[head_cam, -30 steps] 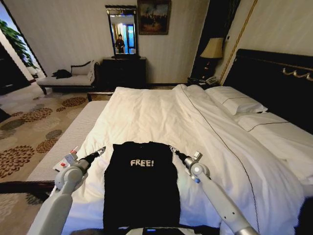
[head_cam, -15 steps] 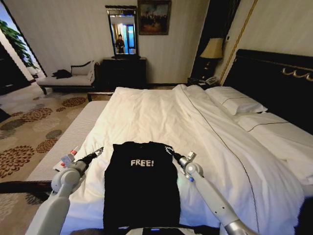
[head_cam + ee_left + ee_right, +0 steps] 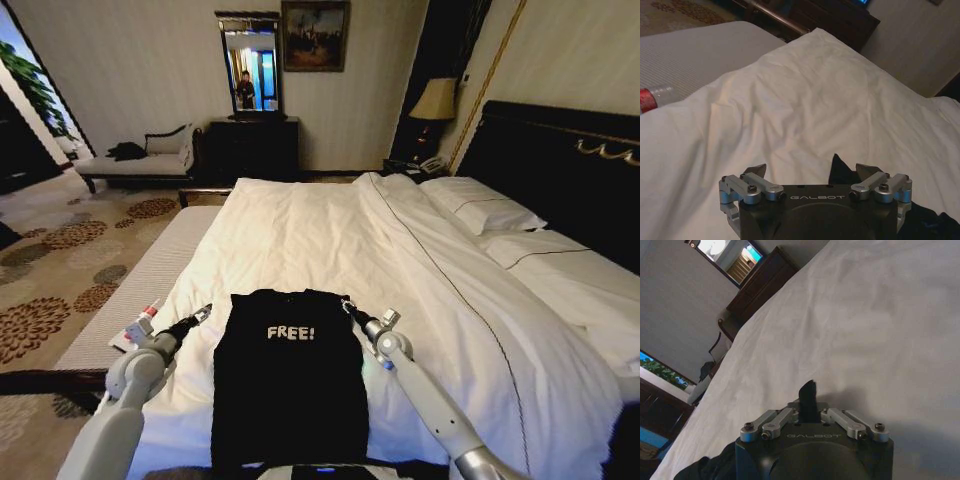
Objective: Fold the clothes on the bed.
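Note:
The clothes, a black T-shirt with white "FREE!" lettering, lie flat at the near edge of the bed, sleeves tucked in so they form a long rectangle. My left gripper hovers just beside the shirt's top left corner. In the left wrist view this gripper is open, with a dark corner of the shirt between its spread fingers. My right gripper is at the shirt's top right corner. In the right wrist view it is closing, with a dark corner of the shirt between its fingers.
A bottle with a red label lies on the grey striped bench along the bed's left side. Pillows and the dark headboard are to the right. A chaise and a dresser stand by the far wall.
My right arm has shifted a little left, towards the shirt's top right corner. My left arm has drawn back slightly. The shirt has not moved.

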Motion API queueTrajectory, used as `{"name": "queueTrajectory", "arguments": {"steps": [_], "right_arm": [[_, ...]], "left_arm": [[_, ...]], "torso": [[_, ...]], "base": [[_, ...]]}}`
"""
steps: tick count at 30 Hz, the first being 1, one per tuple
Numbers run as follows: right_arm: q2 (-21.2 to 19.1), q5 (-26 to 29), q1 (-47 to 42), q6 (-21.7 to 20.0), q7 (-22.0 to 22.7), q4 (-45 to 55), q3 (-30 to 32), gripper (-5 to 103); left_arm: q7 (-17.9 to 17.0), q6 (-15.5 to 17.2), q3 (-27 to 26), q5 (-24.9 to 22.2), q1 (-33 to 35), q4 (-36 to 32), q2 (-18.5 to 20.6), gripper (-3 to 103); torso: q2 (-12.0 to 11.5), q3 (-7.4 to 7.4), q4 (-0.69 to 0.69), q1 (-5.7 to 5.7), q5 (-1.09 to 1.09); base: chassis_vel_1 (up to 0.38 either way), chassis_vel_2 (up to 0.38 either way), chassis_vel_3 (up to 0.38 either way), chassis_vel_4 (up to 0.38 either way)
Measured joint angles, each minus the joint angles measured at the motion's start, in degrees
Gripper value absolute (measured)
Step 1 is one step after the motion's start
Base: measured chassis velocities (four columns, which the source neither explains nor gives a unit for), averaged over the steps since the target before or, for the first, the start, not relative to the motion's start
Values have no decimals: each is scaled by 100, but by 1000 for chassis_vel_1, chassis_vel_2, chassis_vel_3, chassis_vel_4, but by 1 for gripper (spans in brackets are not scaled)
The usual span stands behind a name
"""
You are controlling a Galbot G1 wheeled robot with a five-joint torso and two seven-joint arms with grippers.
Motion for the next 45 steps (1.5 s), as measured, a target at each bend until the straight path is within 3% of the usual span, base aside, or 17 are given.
{"name": "queueTrajectory", "arguments": {"steps": [1, 3, 6, 10, 11, 14, 17, 23, 31, 36, 45], "right_arm": [[-15, 0, 8, 10, 7, 0, 5, 13], [-28, 0, 15, 19, 15, 0, 12, 13], [-73, 20, 43, 37, 52, 38, 40, 1], [-98, 24, 47, 39, 74, 84, 45, 0], [-115, 17, 33, 39, 79, 110, 51, 0], [-133, -32, 12, 39, 82, 110, 66, 0], [-178, -105, 2, 39, 81, 76, 80, 0], [-195, -157, 31, 39, 80, 47, 60, 0], [-114, -238, 65, 42, 77, 47, 23, 0], [-122, -274, 56, 48, 72, 52, 27, 0], [-144, -342, -1, 63, 69, 73, 91, 0]], "left_arm": [[19, -5, 39, 0, -23, 21, -2, 100], [37, -8, 85, -7, -60, 51, 0, 100], [122, -61, 455, -145, -530, 444, 167, 100], [141, -108, 815, -457, -1054, 897, 293, 100], [165, -122, 1132, -660, -1462, 1272, 323, 100], [217, -130, 1474, -712, -1915, 1712, 288, 100], [393, -156, 1935, -401, -2560, 2485, 82, 100], [621, -253, 2184, 63, -3065, 3386, -219, 100], [826, -319, 2228, 240, -3033, 3589, -227, 102], [990, -424, 2239, 375, -2982, 3655, -262, 93], [1073, -571, 2181, 488, -2934, 3691, -450, 55]], "torso": [[0, 0, 0, 0, 0], [0, 0, 0, 0, 1], [0, 0, 0, 0, 0], [0, 0, 0, 0, 1], [0, 0, -1, 1, -1], [0, 1, -1, 1, 1], [0, 1, -2, 1, 0], [0, 1, -1, 2, 0], [1, 0, 1, 1, 0], [1, 0, 1, 1, 1], [0, 0, 0, 1, 0]], "base": [[0, 0, 0, 0], [0, 0, 0, 0], [0, 0, 0, 0], [0, 0, 0, 0], [0, 0, 0, 0], [0, 0, 0, 0], [0, 0, 0, 0], [0, 0, 0, 0], [0, 0, 0, 0], [0, 0, 0, 0], [0, 0, 0, 0]]}}
